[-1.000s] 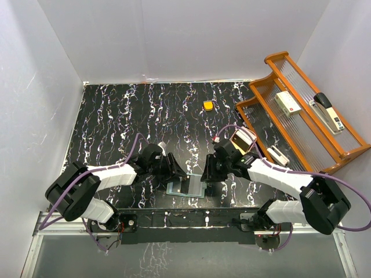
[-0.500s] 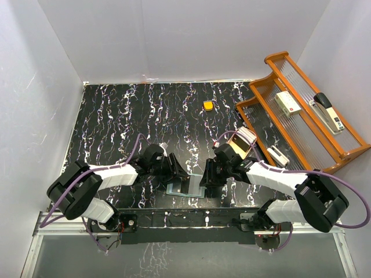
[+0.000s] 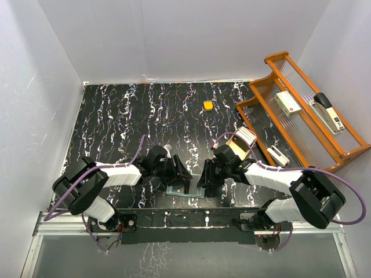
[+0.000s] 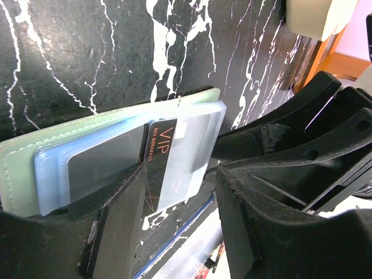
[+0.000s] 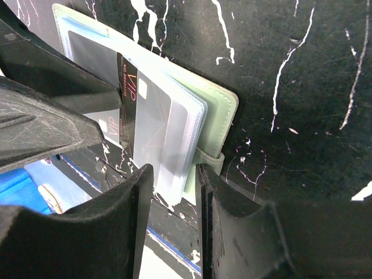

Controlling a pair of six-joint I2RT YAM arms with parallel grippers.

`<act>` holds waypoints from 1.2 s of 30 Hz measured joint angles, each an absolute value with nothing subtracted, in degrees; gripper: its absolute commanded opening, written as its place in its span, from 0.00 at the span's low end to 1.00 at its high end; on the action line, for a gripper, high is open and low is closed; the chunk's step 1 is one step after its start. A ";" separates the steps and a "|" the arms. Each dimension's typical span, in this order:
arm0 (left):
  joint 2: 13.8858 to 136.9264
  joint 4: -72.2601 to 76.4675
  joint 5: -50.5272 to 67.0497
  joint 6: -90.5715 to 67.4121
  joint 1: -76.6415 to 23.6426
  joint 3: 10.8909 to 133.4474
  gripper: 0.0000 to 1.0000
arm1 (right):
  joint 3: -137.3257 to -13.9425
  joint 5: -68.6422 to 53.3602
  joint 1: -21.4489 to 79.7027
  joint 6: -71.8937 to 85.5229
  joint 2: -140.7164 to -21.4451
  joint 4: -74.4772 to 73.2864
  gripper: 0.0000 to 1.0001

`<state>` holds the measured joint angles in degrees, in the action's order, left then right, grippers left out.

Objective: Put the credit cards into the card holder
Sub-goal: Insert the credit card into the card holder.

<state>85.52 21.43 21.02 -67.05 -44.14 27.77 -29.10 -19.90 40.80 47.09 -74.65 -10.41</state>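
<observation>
The pale green card holder (image 4: 29, 152) lies open near the table's front edge (image 3: 177, 190), its clear sleeves facing up. A black credit card (image 4: 158, 152) marked VIP sits partly inside a sleeve, one corner sticking out toward the front. My left gripper (image 4: 180, 192) is open, its fingers straddling that corner without touching it. In the right wrist view the holder (image 5: 222, 110) and the card (image 5: 129, 96) show again. My right gripper (image 5: 174, 180) is open over the sleeves' edge, one finger (image 5: 232, 221) against the snap tab. A grey card shows in the sleeves beside the VIP card.
A small orange block (image 3: 207, 105) lies toward the back. A wooden tiered rack (image 3: 264, 124) at the right holds a stapler (image 3: 327, 110) and a white box (image 3: 288, 102). A pale dish (image 3: 247, 135) peeks out behind my right arm. White walls enclose the table.
Both grippers have edged closer to the card holder. My right wrist has shifted only slightly. The left jaws stand slightly wider.
</observation>
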 measured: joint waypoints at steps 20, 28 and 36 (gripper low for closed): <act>87.81 28.29 22.00 -71.37 -46.00 28.14 0.51 | -27.81 -21.96 41.69 48.01 -77.03 -3.64 0.31; 84.60 19.35 20.51 -68.99 -45.60 29.58 0.54 | -31.35 -20.08 42.24 41.25 -76.84 -10.46 0.34; 75.24 7.73 19.90 -63.83 -40.38 30.76 0.56 | -38.65 -13.56 42.28 29.93 -76.88 -22.24 0.34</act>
